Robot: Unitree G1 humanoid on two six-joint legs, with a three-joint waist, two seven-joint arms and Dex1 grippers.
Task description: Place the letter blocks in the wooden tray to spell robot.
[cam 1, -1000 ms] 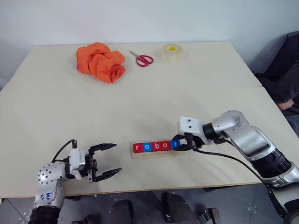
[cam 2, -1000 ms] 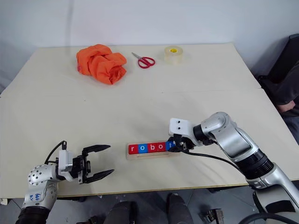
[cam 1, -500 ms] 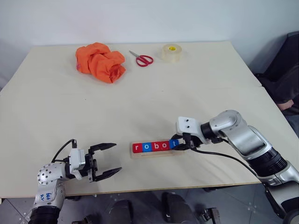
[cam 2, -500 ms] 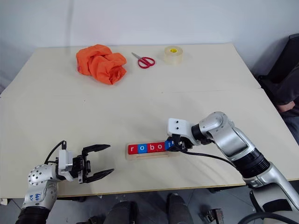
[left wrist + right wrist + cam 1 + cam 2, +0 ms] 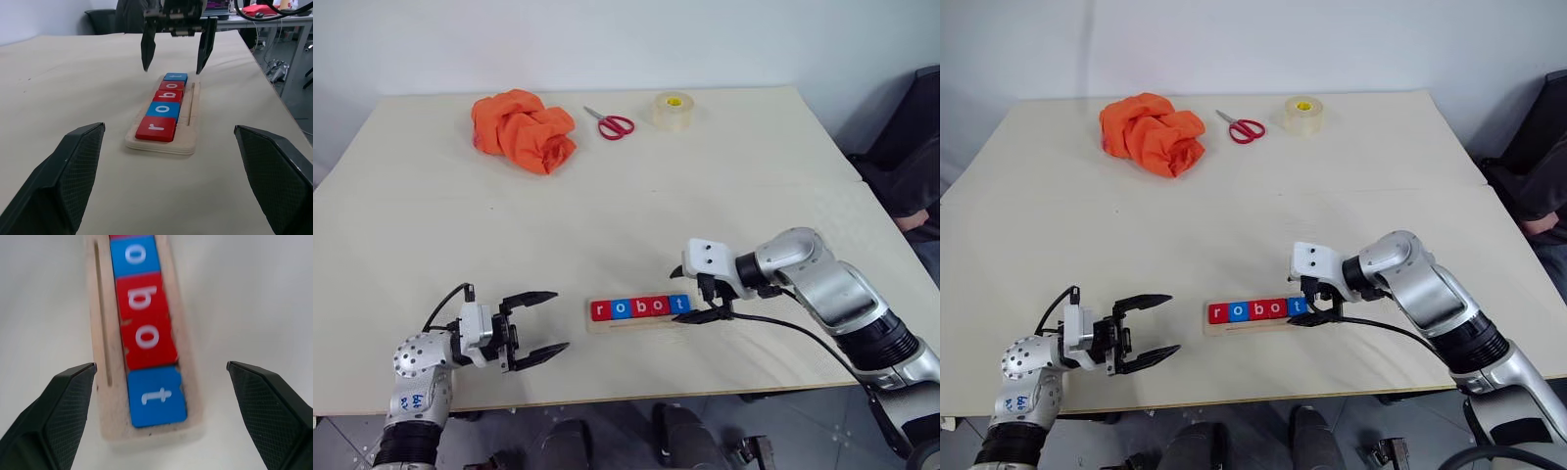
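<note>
Wooden tray (image 5: 638,319): pale holder lying on the table (image 5: 607,215), near its front edge, between the two grippers; a narrow groove runs lengthwise beside the tiles.
Tiles (image 5: 639,307): five flat squares in one row in the tray, touching one another, reading r, o, b, o, t from the robot's left to its right.
Tile colours: red r (image 5: 155,128), blue o (image 5: 163,109), red b (image 5: 168,95), red o (image 5: 146,339), blue t (image 5: 156,395).
Right gripper (image 5: 701,292): at the t end of the tray, pointing down and toward the robot's left; fingers spread wide, one on each side of the tray end, touching neither tile nor tray; nothing held.
Left gripper (image 5: 540,321): near the front edge, apart from the tray's r end and facing it; fingers level, spread wide, empty.
Cloth (image 5: 523,129): crumpled orange heap at the far side, toward the left.
Scissors (image 5: 610,122): red-handled, lying just right of the cloth.
Tape (image 5: 673,111): clear roll, right of the scissors, near the far edge.
</note>
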